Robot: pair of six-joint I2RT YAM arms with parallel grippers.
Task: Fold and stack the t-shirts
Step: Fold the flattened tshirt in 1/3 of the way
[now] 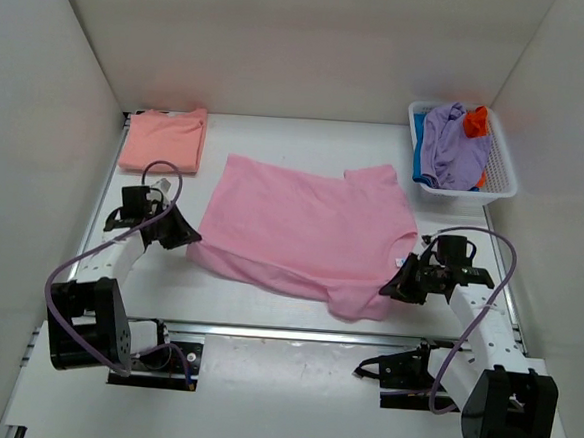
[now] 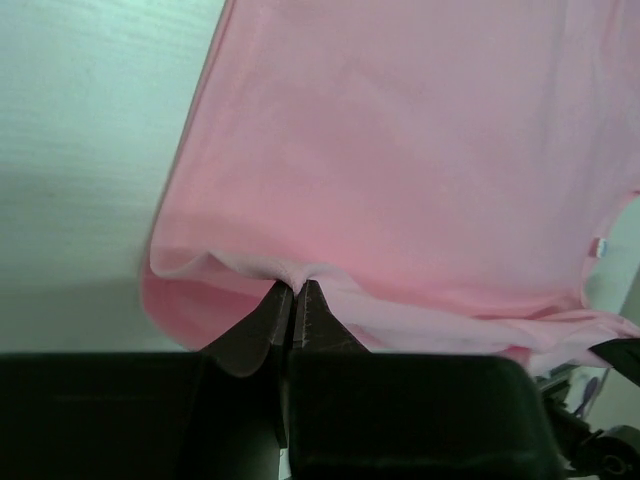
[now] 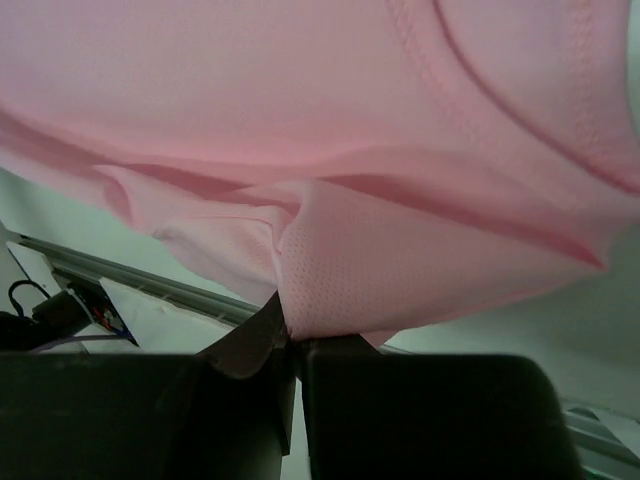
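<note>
Five shirts from above: one pink shirt (image 1: 307,225) spread flat mid-table, one salmon shirt (image 1: 164,138) folded at the far left, and one lavender shirt (image 1: 448,140), one orange shirt (image 1: 476,121) and one blue shirt (image 1: 417,166) heaped in the single basket (image 1: 502,184) at the far right corner. Two claws, both on the pink shirt: left gripper (image 1: 188,237) at the near-left hem corner, right gripper (image 1: 393,286) at the near-right edge beside the collar. Bare table (image 1: 256,302) along the near edge between the arms and in a strip down the left side; narrow gap between the salmon and pink shirts, basket apart from the far sleeve.

Two claws in the left wrist view: left gripper (image 2: 295,290) pinched tight on a bunched fold of pink shirt (image 2: 400,160) hem, bare table (image 2: 90,130) to its left; right gripper's tip at the right edge.

One claw in the right wrist view: right gripper (image 3: 287,335) closed on a hanging fold of pink shirt (image 3: 300,110), collar seam up right.
</note>
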